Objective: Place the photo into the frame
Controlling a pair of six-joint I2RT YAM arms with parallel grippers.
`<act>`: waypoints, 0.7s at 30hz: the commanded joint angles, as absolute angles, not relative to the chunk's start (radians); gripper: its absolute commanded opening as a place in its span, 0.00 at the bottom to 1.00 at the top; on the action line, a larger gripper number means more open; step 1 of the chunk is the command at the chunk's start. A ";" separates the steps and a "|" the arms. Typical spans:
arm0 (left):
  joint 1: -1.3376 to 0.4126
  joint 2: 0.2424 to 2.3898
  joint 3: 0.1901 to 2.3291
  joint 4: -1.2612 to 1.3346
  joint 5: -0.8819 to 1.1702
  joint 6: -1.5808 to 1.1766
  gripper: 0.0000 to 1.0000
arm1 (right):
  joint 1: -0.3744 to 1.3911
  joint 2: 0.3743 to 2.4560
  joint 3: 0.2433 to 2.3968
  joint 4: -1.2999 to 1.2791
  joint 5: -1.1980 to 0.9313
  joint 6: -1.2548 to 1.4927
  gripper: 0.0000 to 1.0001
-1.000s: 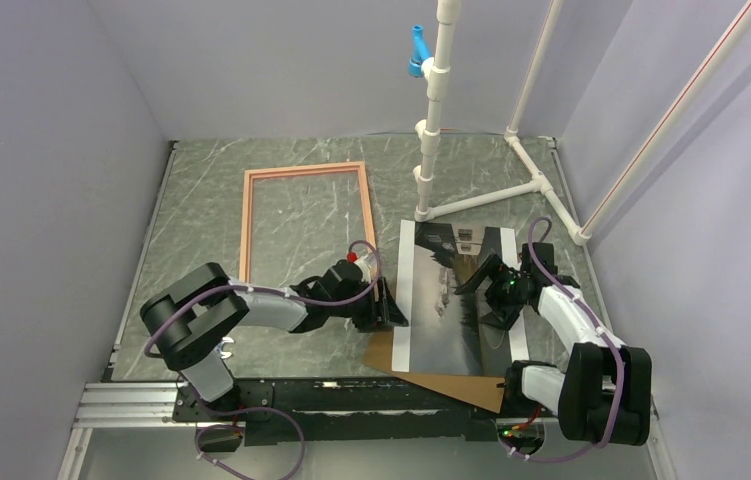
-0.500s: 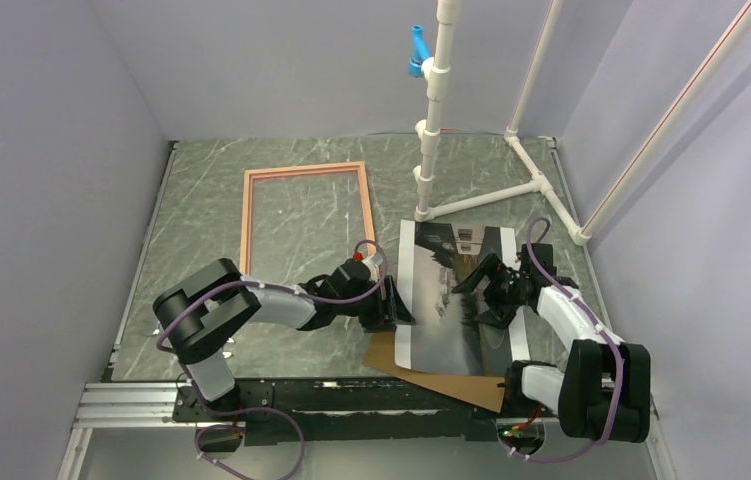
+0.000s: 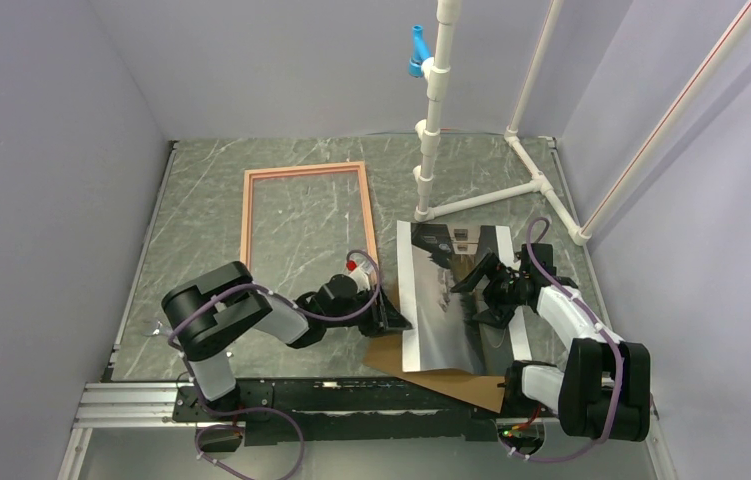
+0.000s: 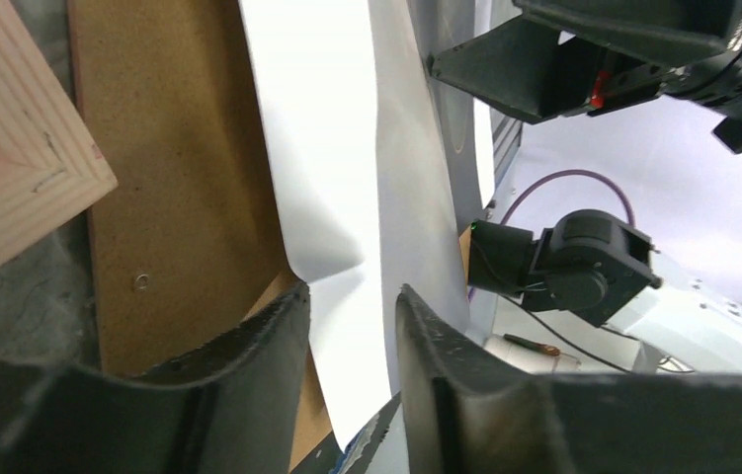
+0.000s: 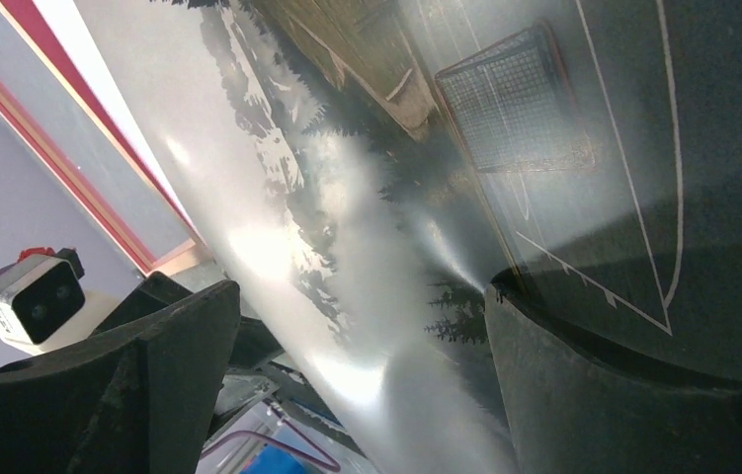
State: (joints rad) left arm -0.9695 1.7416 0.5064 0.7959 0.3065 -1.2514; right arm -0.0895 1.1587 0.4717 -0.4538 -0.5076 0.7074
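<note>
Though the left end effector [image 4: 352,296] stands part-open, the photo [image 3: 431,325] has its raised edge in the gap, contact unclear; the right end effector [image 5: 359,288] gapes wide over the print, fingertips in view. We see the photo right of the frame [image 3: 248,215], hiding most of a brown board [image 3: 451,385]

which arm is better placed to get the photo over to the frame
Left. The left gripper straddles the lifted left edge of the photo, and the frame lies on that arm's side. The right gripper hangs open over the photo, farther from the frame.
</note>
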 commanded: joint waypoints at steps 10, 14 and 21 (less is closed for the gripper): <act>-0.979 1.657 0.546 0.661 0.229 -1.187 0.00 | -0.086 1.149 0.435 -0.515 -0.445 0.662 0.97; -0.979 1.546 0.578 0.437 0.152 -1.122 0.00 | -0.080 1.111 0.446 -0.532 -0.463 0.666 0.97; -0.979 1.356 0.549 0.277 0.048 -1.117 0.00 | -0.007 1.072 0.450 -0.521 -0.467 0.719 0.97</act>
